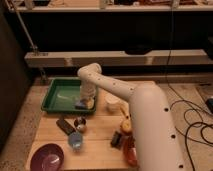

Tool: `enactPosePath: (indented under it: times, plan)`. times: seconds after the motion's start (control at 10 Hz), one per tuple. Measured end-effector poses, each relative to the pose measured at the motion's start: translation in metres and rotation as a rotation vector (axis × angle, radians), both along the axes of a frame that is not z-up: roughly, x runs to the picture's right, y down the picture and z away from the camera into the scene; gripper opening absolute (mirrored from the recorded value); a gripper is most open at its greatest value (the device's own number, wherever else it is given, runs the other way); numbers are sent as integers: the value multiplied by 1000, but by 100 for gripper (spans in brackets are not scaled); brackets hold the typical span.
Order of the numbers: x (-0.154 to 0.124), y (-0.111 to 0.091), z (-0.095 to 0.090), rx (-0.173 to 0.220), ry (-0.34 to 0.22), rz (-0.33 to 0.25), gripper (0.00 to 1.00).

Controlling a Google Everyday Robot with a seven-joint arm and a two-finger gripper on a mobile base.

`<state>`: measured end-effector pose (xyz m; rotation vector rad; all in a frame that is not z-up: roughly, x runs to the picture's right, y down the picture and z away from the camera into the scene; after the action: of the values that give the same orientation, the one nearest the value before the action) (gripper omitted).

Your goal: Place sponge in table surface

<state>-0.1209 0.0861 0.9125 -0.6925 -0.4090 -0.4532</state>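
Only one camera view here. The robot's white arm reached over from the right, bent at the elbow, and pointed straight down into the green tray at the back left of the wooden table. The gripper sat low at the tray's right end, basically at tray level. The sponge, a small yellow and blue lump, was directly under the gripper's tip, inside the tray by its right wall and not on the bare wood. It looked to be touching the gripper, but honestly I couldn't tell how far open the gripper was, or whether it really had hold of the sponge.

The rest of the table was pretty cluttered. There was a white cup just right of the tray, and a dark flat block and a small round thing in front of the tray. A blue cup stood nearer the front, with a purple bowl at the front left corner. Cables were lying on the floor off to the right.
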Motion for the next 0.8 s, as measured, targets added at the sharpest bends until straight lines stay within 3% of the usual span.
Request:
enactPosePath:
  times: [0.3,0.5,0.8]
  plan:
    - [1,-1,0,-5,1,15,1]
    - [3,-10,-7,8,-1,18,0]
    - [7,-58,-39,48,-24,26,0]
